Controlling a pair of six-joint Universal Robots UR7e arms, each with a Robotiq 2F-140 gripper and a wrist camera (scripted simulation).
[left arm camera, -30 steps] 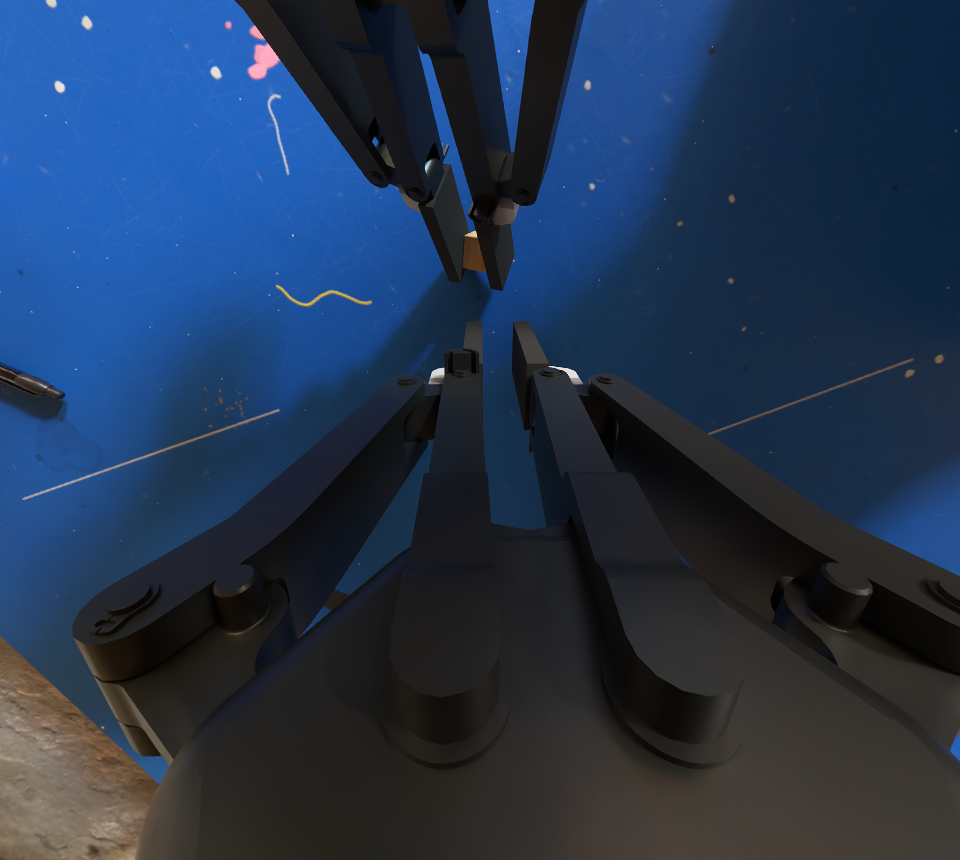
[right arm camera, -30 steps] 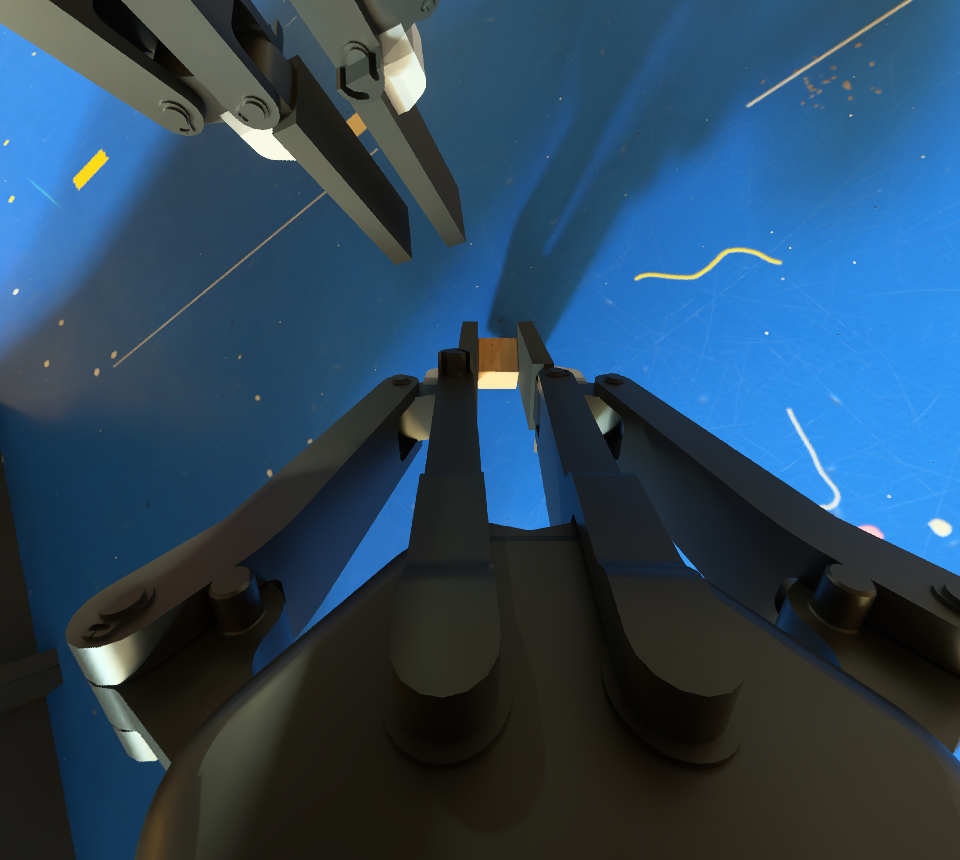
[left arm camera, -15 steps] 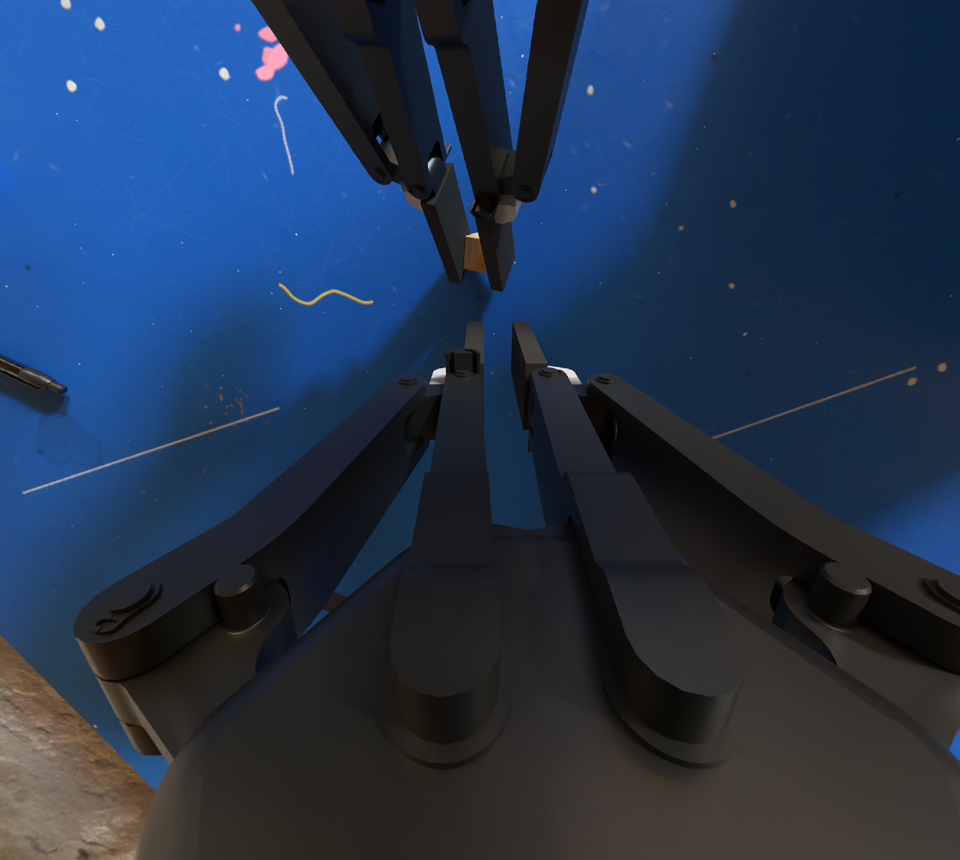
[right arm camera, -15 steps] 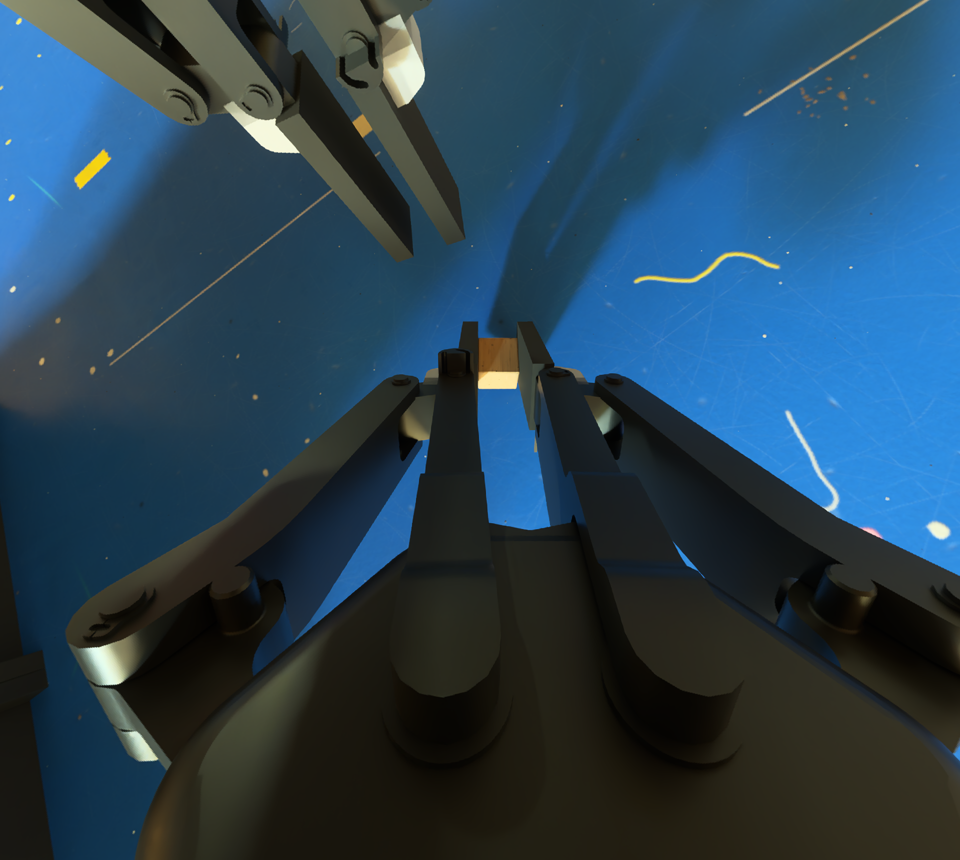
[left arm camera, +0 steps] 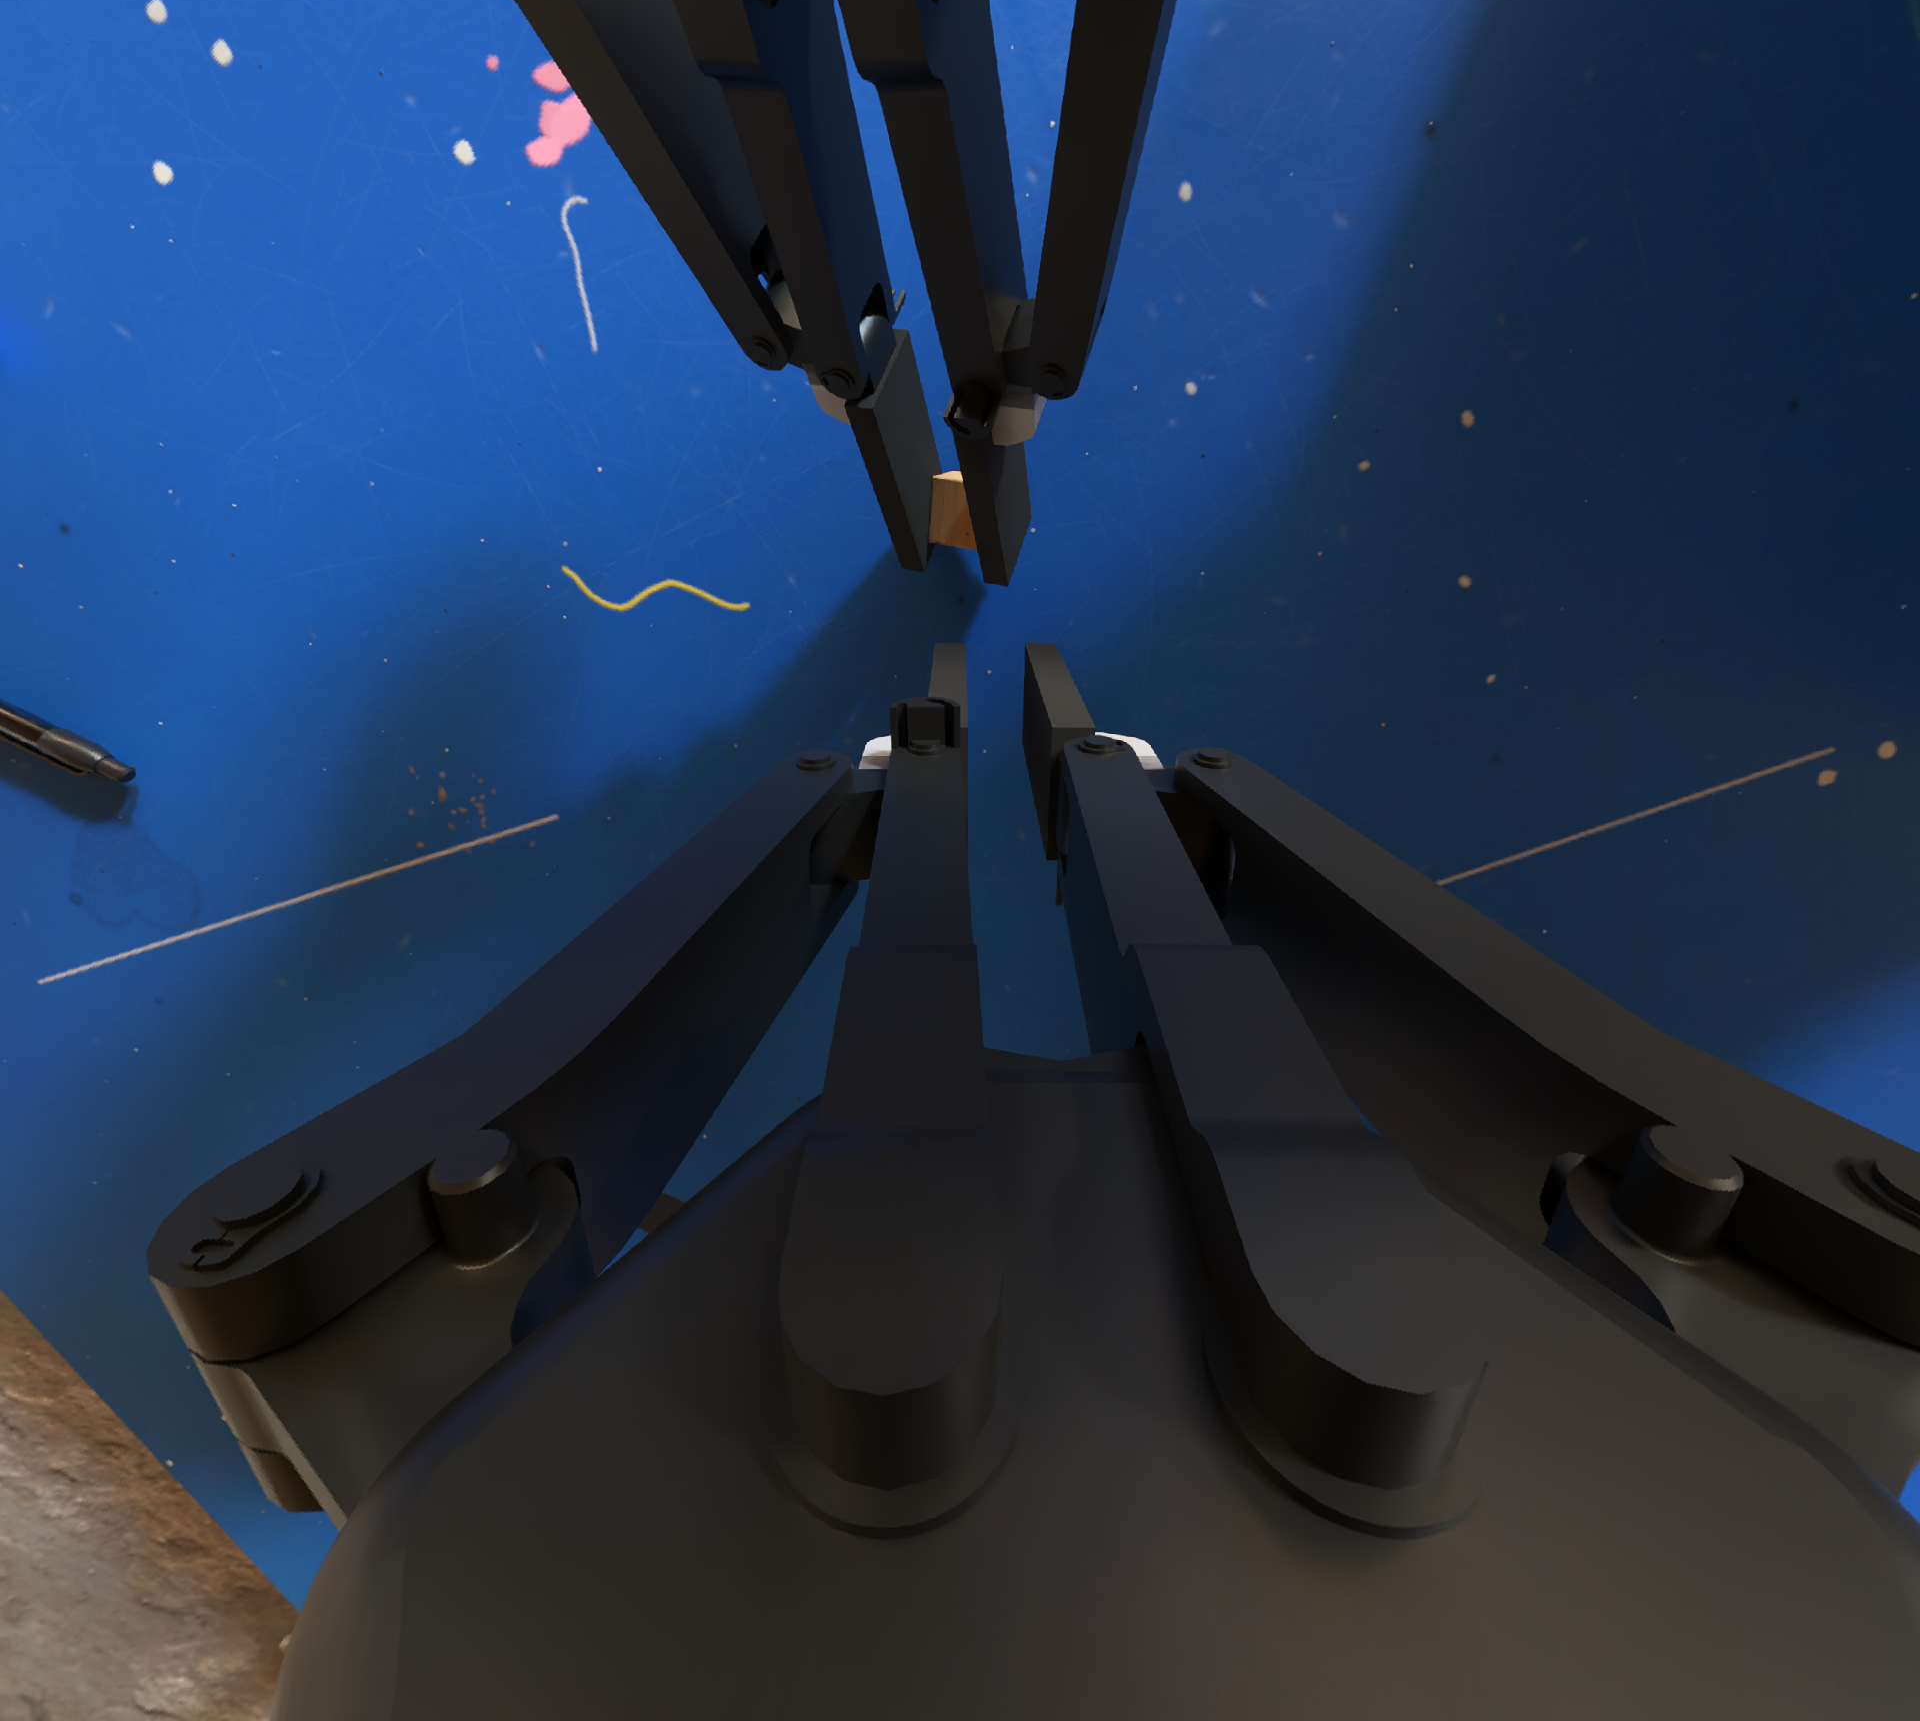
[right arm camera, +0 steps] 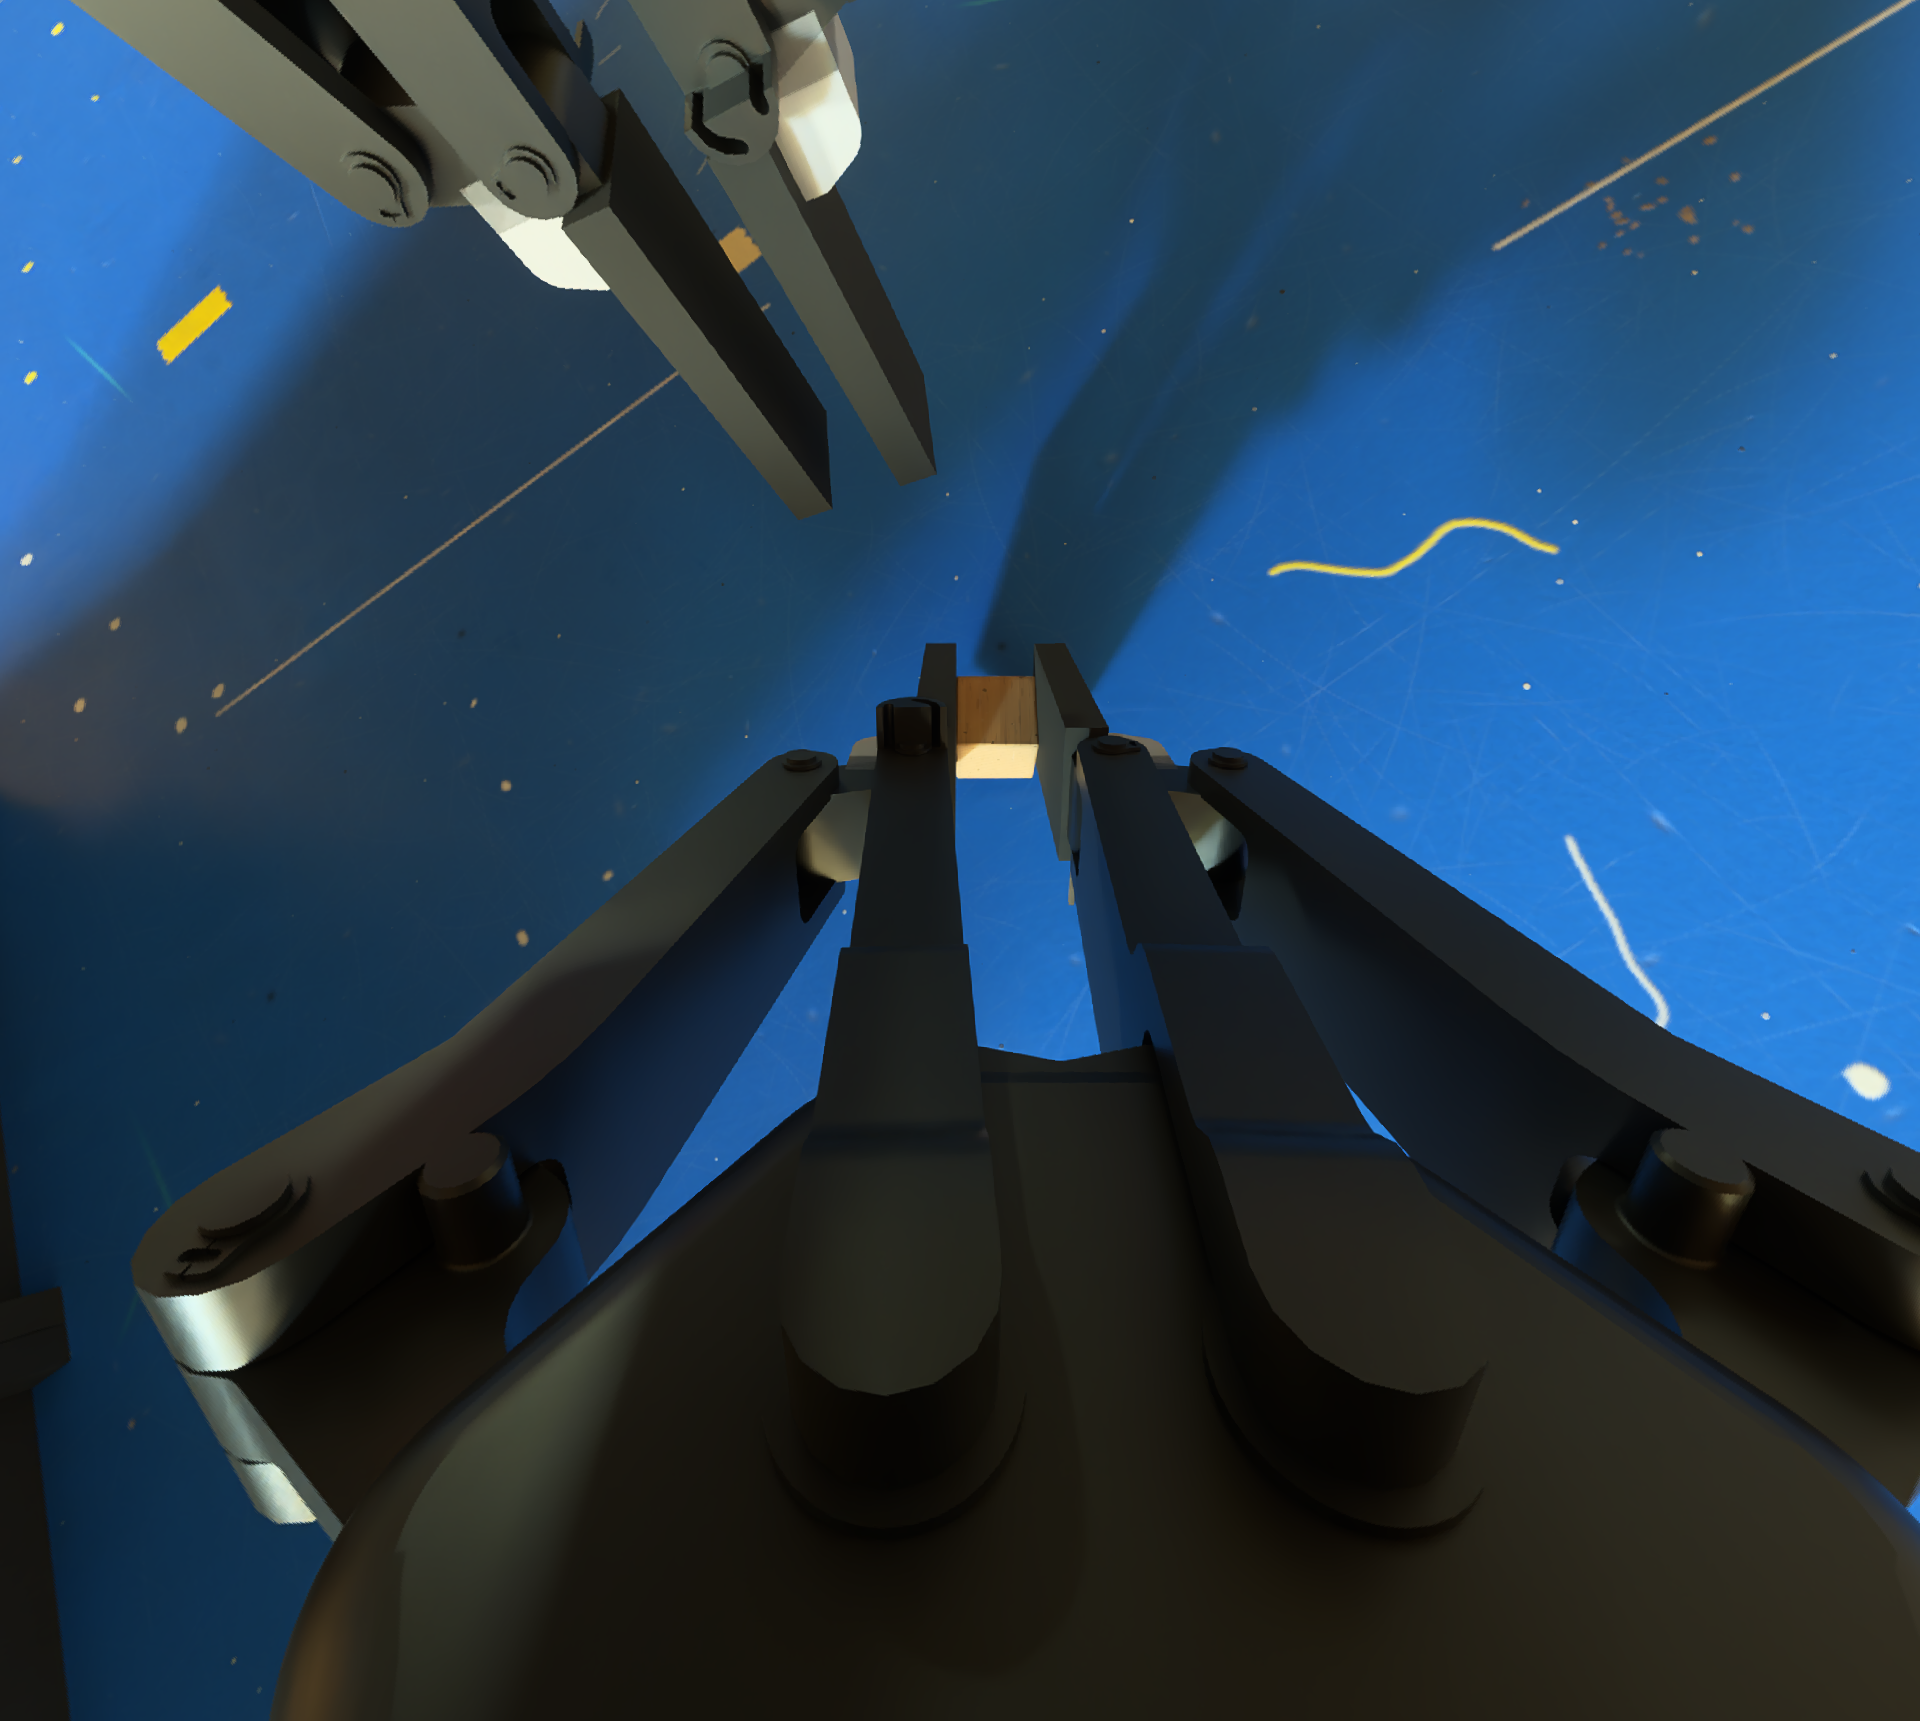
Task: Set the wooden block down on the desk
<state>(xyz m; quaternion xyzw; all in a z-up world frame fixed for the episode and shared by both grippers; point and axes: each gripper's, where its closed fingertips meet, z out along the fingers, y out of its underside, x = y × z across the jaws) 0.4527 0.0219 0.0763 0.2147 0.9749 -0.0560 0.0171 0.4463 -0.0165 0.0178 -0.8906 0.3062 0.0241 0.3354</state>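
- Right gripper [right arm camera: 995,684] seen clamped on the wooden block [right arm camera: 995,717], held above the blue desk [right arm camera: 1455,321], not yet touching.
- Left gripper [left arm camera: 992,679] found empty, fingers nearly together with a narrow gap, just beside.
- Best lowered straight and slowly until flat contact, then released gently.
- Left fingertips judged worth avoiding.

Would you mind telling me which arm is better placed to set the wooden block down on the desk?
The right. Its gripper already holds the wooden block between its jaws, just above the blue desk. The left gripper has nothing between its jaws.
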